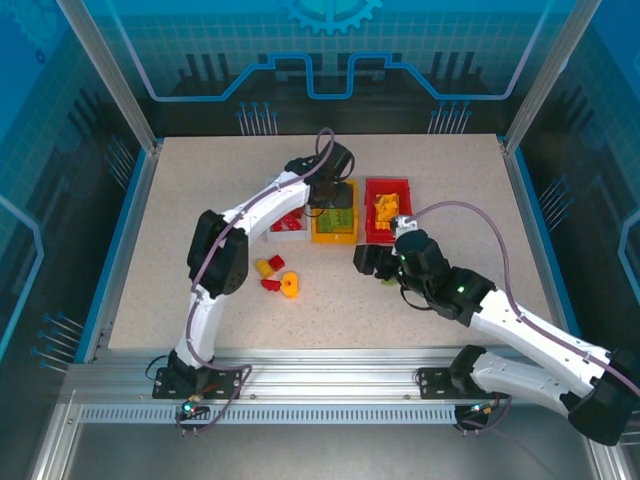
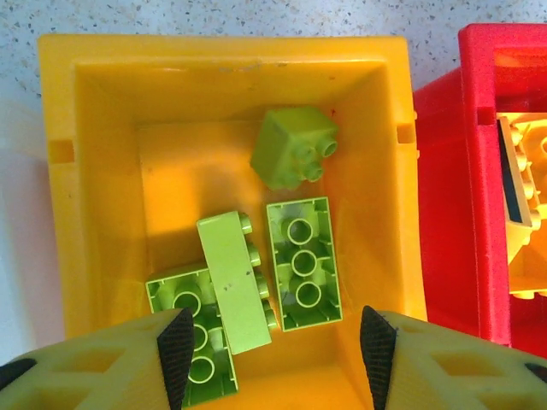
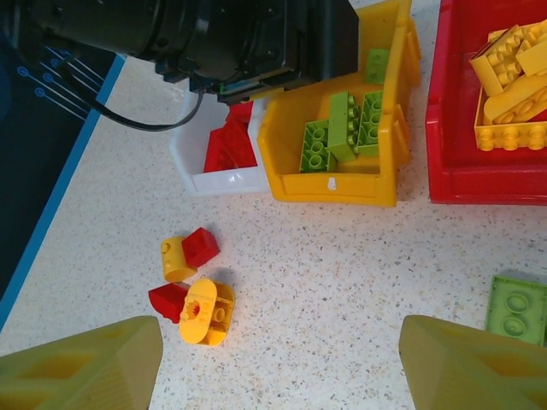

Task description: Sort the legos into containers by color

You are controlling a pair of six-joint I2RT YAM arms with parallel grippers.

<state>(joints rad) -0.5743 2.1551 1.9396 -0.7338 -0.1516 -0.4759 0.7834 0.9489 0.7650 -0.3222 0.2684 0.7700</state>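
My left gripper (image 2: 273,350) hangs open over the yellow bin (image 2: 102,179), nothing between its fingers. Several light green legos lie in that bin: a small cube (image 2: 293,147), a long brick on its side (image 2: 234,280) and a brick with its underside up (image 2: 302,263). My right gripper (image 3: 282,367) stands open above bare table. Ahead of it to the left lie loose legos: a yellow cylinder (image 3: 177,258), two red bricks (image 3: 200,247) (image 3: 168,300) and a round yellow piece (image 3: 205,312). A green brick (image 3: 515,305) lies on the table by its right finger.
The white bin (image 1: 288,232) holds red bricks, the yellow bin (image 1: 335,225) sits in the middle, and the red bin (image 1: 388,212) holds yellow bricks. The left arm (image 1: 250,210) reaches across above the white bin. Open table lies in front of the bins.
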